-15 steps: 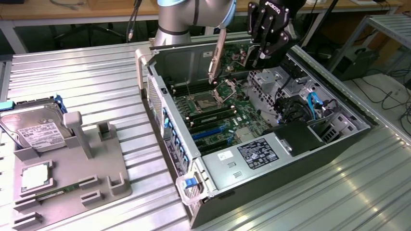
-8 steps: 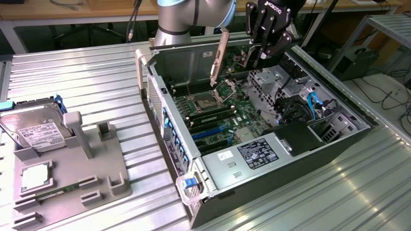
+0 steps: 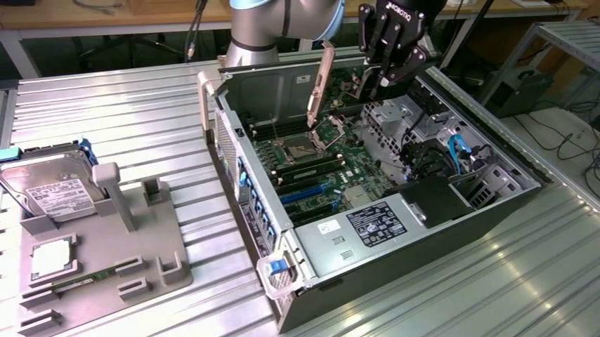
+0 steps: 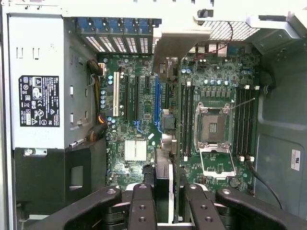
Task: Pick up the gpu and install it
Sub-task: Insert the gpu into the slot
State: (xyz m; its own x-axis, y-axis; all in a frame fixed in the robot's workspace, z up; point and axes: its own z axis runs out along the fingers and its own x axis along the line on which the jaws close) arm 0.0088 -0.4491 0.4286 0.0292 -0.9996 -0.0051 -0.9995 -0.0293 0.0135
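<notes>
My pincer [image 3: 383,83] pinches the gpu [image 4: 163,143] edge-on, hanging above the open computer case [image 3: 487,210] toward the counter's [image 3: 122,105] far edge, over the motherboard [image 4: 139,124]; the hard drive [image 3: 47,186] sits apart.

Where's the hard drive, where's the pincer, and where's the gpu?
hard drive [image 3: 55,193]: exterior view, on its white label.
pincer [image 3: 384,76]: exterior view, between its black fingertips, above the open computer case.
gpu [image 4: 162,175]: wrist view, on its dark edge, held in the pincer.

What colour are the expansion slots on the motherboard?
Mostly black, plus one blue and one white, on the motherboard; clearest in the wrist view: blue slot, white slot.
</notes>
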